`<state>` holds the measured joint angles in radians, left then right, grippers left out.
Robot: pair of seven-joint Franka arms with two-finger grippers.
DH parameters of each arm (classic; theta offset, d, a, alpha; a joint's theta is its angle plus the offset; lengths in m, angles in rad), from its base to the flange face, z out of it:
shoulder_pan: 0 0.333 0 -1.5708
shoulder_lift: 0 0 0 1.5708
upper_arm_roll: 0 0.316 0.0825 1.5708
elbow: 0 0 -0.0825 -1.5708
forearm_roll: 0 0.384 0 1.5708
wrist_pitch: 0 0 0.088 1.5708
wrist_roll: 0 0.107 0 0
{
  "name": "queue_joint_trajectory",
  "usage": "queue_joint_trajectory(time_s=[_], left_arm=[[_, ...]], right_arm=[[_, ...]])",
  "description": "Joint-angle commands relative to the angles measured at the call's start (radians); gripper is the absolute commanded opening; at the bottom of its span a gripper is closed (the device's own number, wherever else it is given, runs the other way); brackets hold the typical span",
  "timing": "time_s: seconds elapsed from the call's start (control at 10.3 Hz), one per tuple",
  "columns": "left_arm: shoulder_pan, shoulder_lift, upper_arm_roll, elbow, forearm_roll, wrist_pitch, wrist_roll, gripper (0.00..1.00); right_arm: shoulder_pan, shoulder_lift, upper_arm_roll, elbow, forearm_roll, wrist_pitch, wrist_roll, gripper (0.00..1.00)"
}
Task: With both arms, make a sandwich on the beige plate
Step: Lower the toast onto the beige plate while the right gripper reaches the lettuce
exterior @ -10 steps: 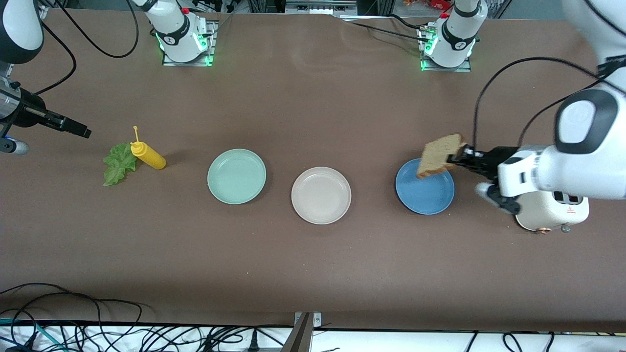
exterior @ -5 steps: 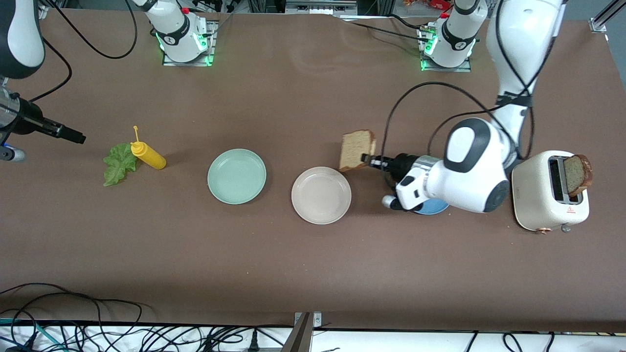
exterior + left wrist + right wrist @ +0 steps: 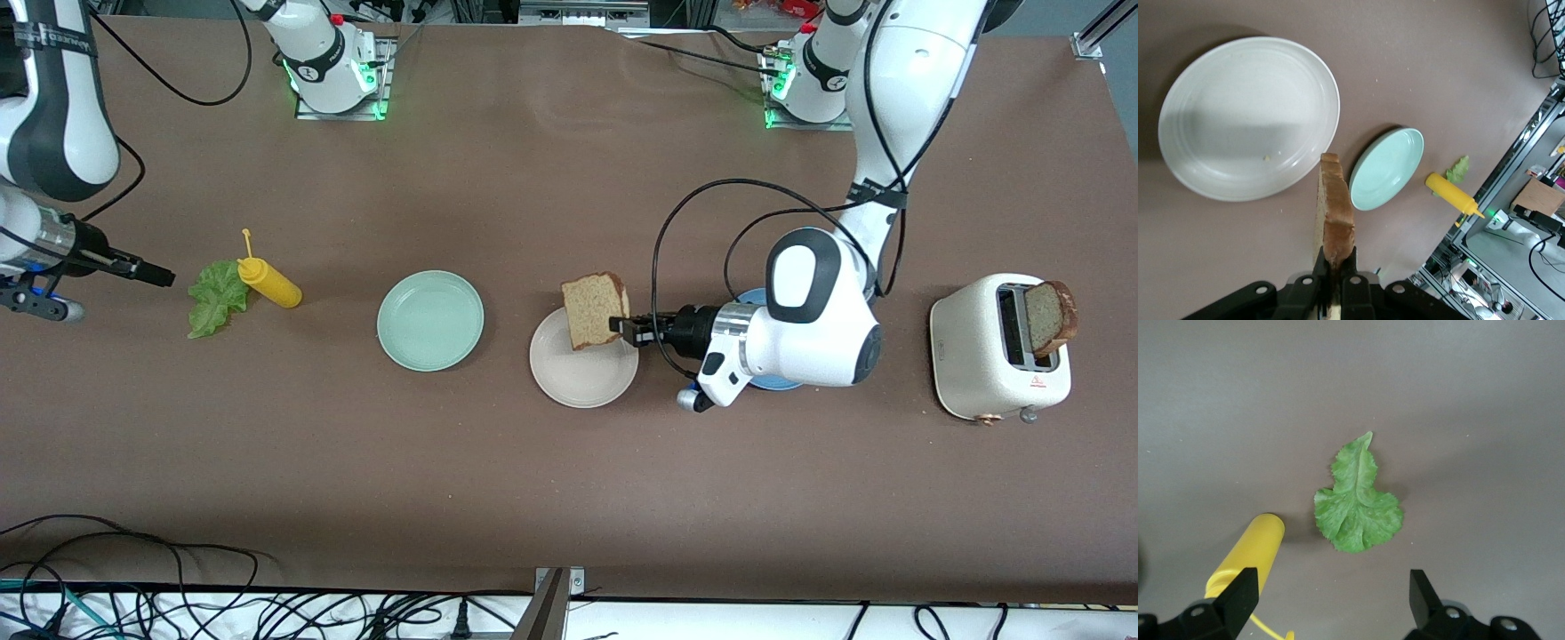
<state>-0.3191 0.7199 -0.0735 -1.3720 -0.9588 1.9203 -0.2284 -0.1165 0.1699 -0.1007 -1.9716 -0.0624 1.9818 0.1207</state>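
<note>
My left gripper point(image 3: 627, 329) is shut on one edge of a tan bread slice point(image 3: 594, 309), which it holds on edge over the rim of the beige plate point(image 3: 578, 380). In the left wrist view the slice point(image 3: 1336, 213) stands edge-on between the fingers of this gripper point(image 3: 1336, 257), with the bare beige plate point(image 3: 1248, 120) below. My right gripper point(image 3: 160, 276) hangs open over the table beside the green lettuce leaf point(image 3: 213, 298), toward the right arm's end. In the right wrist view the lettuce point(image 3: 1357, 503) lies flat ahead of the open right gripper point(image 3: 1333, 583). A second bread slice point(image 3: 1049, 316) sticks up from the toaster.
A yellow squeeze bottle point(image 3: 267, 283) lies near the lettuce, and its body point(image 3: 1248, 553) sits close to one right finger. A mint green plate point(image 3: 430, 320) sits beside the beige plate. A blue plate point(image 3: 773, 384) is mostly hidden under the left arm. A white toaster point(image 3: 987, 364) stands at the left arm's end.
My left arm has carried the bread slice from over the blue plate to over the beige plate. My right gripper has shifted a little toward the lettuce.
</note>
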Motion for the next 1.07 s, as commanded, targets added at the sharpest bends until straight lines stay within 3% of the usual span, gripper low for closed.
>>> queue_joint_trajectory(time_s=[0.0, 0.68, 0.97], left_arm=[[-0.024, 0.051, 0.012, 0.027, -0.076, 0.020, 0.147, 0.00], [-0.080, 0.105, 0.012, 0.025, -0.078, 0.176, 0.190, 0.00], [-0.089, 0.134, 0.012, 0.027, -0.078, 0.252, 0.213, 0.00]], right_arm=[[-0.003, 0.054, -0.008, -0.016, -0.016, 0.037, -0.010, 1.00], [-0.009, 0.239, -0.027, -0.012, -0.014, 0.173, -0.010, 1.00], [-0.011, 0.272, -0.025, -0.010, -0.008, 0.201, -0.010, 1.00]])
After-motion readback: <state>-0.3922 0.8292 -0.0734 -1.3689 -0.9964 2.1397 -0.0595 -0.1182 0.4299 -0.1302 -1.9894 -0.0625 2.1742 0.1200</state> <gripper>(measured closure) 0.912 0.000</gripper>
